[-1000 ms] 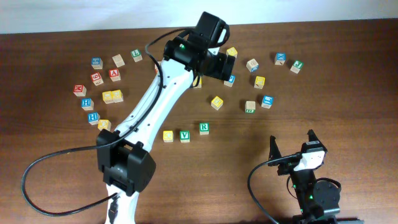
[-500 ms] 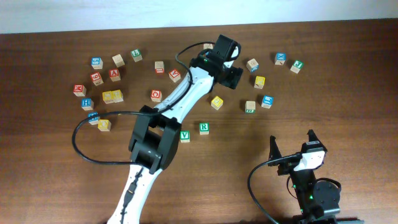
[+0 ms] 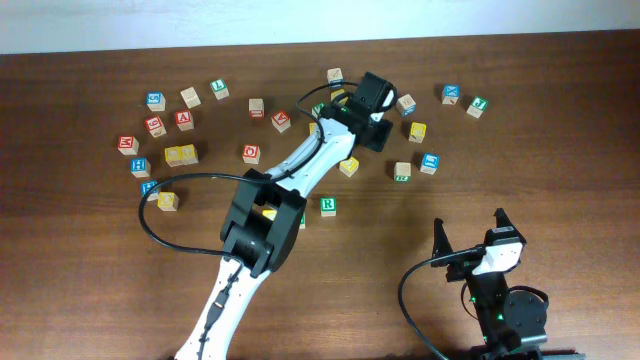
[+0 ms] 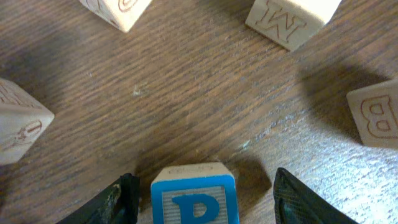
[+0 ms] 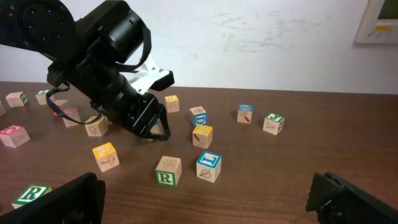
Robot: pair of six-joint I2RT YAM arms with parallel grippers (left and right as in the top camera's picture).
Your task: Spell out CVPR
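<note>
Left gripper [image 4: 205, 200] straddles blue P block [image 4: 194, 202], seemingly untouched.

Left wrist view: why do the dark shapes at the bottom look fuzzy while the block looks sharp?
Left wrist view: the fingers sit nearest the lens, so slightly soft; the P block and table grain are crisp. Overhead view: evenly lit.

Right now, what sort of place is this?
Probably a lab or office workbench: a wood-grain table scattered with wooden alphabet blocks, and a plain white wall carrying a small control panel.
</note>
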